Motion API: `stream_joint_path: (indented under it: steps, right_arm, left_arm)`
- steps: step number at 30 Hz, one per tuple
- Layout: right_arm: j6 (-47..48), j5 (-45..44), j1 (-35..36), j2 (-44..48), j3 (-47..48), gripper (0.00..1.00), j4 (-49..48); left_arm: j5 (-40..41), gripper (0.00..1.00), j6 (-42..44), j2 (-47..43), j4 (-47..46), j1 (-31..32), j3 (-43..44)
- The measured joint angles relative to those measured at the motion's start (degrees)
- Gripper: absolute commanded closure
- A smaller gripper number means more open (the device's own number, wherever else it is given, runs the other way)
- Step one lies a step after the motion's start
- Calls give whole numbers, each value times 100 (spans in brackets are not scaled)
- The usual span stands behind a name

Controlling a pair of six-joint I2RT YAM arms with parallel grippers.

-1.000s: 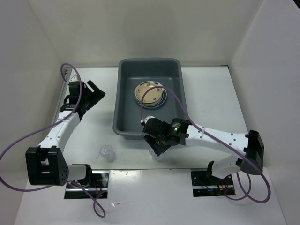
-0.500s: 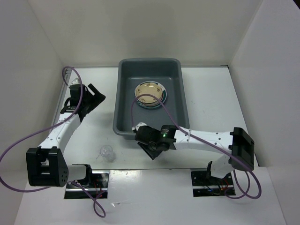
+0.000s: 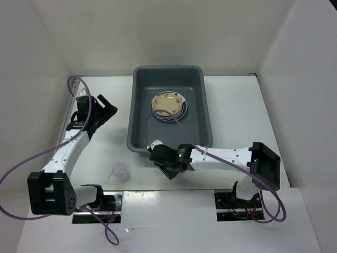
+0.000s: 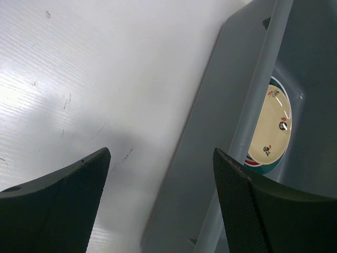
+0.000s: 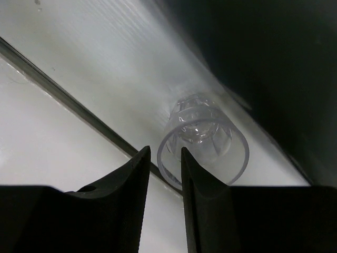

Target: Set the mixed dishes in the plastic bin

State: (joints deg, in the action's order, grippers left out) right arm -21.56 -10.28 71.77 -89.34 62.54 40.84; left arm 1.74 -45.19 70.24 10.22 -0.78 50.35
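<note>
right arm [image 3: 226, 156] has slid left since before. left hand [image 4: 161, 158] gapes wide over white worktop [image 4: 105, 68] beside the deep dark grey plastic bin [image 3: 138, 108]; at its near wall the right hand [image 5: 166, 152], narrowly open, straddles the rim of a small clear plastic cup [image 5: 202, 142].

You've got a clear glossy plastic cup [image 5: 202, 139], a smooth matt plastic bin [image 4: 205, 158], and a scuffed, ribbed tabletop [image 4: 105, 63].
</note>
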Motion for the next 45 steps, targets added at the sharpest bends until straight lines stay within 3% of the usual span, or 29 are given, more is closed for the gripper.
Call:
stream_joint_path:
  steps: [11,16,27,35,40,45]
  right_arm:
    - [46,61,0,-116,-33,84,-210]
    - [59,111,0,-116,-33,100,-210]
    - [44,131,306,240,168,100,245]
    - [234,321,402,841,1722,100,1180]
    - [516,-437,422,837,3432,100,1493]
    - [1108,-1484,339,527,4669,100,1139]
  left_arm:
    - [96,14,9,-70,70,0,-2]
    - [98,14,9,-76,68,0,-22]
    - [96,14,11,-81,63,0,-98]
    - [63,14,24,-81,59,0,-96]
    - [-9,14,22,-94,42,0,-98]
    - [-31,14,20,-223,-4,0,-103]
